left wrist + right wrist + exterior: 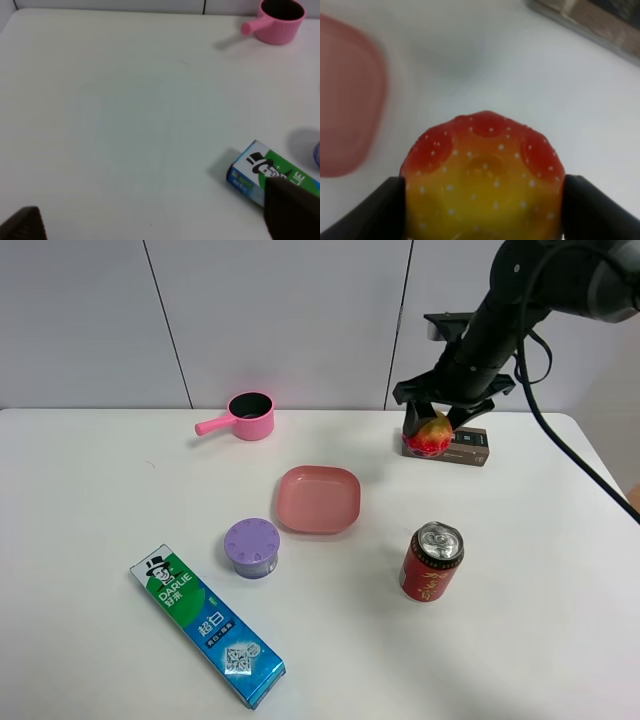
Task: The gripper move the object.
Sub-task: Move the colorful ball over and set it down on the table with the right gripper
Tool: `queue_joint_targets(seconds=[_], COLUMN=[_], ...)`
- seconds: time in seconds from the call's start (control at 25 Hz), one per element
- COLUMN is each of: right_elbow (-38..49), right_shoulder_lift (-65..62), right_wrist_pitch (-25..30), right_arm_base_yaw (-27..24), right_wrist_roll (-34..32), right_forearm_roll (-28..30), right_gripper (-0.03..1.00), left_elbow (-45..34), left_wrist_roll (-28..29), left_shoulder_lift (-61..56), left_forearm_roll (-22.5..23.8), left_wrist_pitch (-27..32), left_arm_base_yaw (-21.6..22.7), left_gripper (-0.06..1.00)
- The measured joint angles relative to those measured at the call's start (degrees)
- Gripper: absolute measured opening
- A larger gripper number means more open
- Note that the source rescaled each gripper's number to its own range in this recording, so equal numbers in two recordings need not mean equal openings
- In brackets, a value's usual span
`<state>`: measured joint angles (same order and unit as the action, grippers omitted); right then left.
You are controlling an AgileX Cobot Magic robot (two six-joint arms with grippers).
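The object is a small bumpy ball (429, 434), red and yellow on the sides that show. My right gripper (432, 424) is shut on it at the back right of the table, in front of a dark box. In the right wrist view the ball (484, 175) fills the lower middle, with a black finger (375, 210) pressed on either side. My left gripper (155, 225) is open and empty above bare table; only its two dark fingertips (292, 207) show. The left arm does not show in the exterior high view.
A dark box (468, 446) lies behind the ball. A pink square plate (318, 499) sits mid-table, a red soda can (432, 561) front right, a purple lidded jar (252, 547) and a toothpaste box (207, 625) front left, a pink pot (245, 417) at the back.
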<state>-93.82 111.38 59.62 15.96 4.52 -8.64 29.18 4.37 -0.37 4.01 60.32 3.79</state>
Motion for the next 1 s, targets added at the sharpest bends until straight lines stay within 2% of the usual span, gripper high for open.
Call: queue_joint_targets(seconds=[0.28, 0.56, 0.76, 1.0], right_elbow=[-9.4, -17.1, -18.1, -18.1], right_shoulder_lift=[0.5, 7.3, 11.3, 15.4], right_wrist_pitch=[1.6, 9.6, 9.8, 9.9], right_arm_base_yaw=[8.5, 14.3, 16.6, 17.0], right_wrist_roll=[0.2, 0.4, 0.4, -0.3], right_forearm_roll=[0.7, 2.8, 3.3, 4.6], right_gripper=[0.0, 0.0, 0.0, 0.0], left_elbow=[0.0, 0.0, 0.0, 0.0], left_wrist_roll=[0.0, 0.0, 0.0, 0.0], left_shoulder_lift=[0.0, 0.0, 0.0, 0.0], left_forearm_roll=[0.0, 0.0, 0.1, 0.1], left_wrist_pitch=[0.0, 0.0, 0.0, 0.0], left_arm_base_yaw=[0.0, 0.0, 0.0, 0.0], left_gripper=[1.0, 1.0, 1.0, 1.0])
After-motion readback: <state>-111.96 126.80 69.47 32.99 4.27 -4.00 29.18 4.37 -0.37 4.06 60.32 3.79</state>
